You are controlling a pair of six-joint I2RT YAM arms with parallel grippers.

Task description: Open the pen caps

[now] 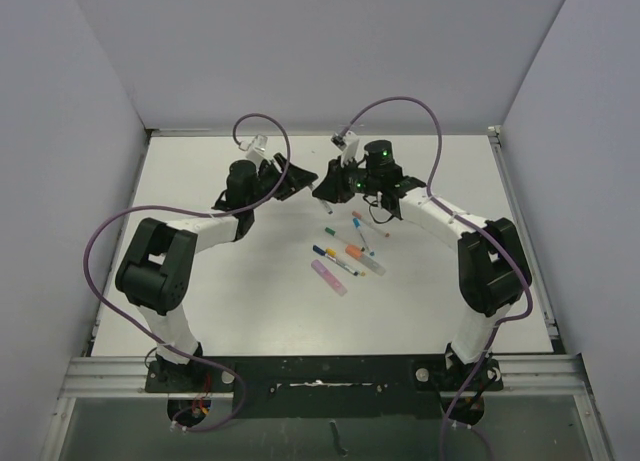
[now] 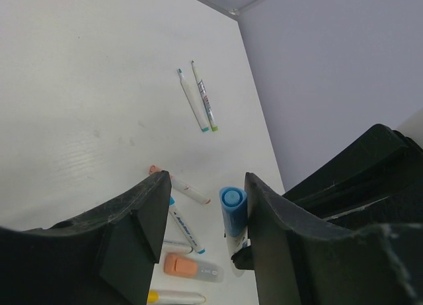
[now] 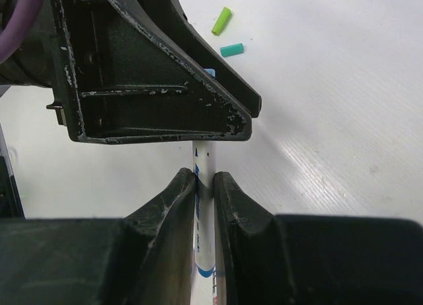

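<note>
Between the fingers of the left end effector (image 2: 206, 180) sits a blue cap (image 2: 232, 206), still on the end of a white pen (image 3: 202, 154). The left end effector is spread. The cap rests against the inner face of one finger (image 2: 264, 219), and a clear gap separates it from the other finger. The cap's round end points toward the left wrist camera.

Opposite, the right end effector (image 3: 203, 178) is pressed together on the white barrel of that same pen and pinches it from both sides. The barrel runs forward from its fingertips and passes under the left end effector, which fills the upper left of the right wrist view. A sliver of the blue cap shows just behind it. From above, the two end effectors meet nose to nose over the far middle of the surface (image 1: 200, 171), held clear of it.

Beyond the right end effector a green cap (image 3: 222, 20) and a teal cap (image 3: 232, 49) lie loose on the surface, close together but apart. Below the left end effector lie an orange marker (image 2: 188, 266) and several thin pens. Farther ahead of it, two thin pens (image 2: 200, 100) lie side by side, nearly touching.
</note>
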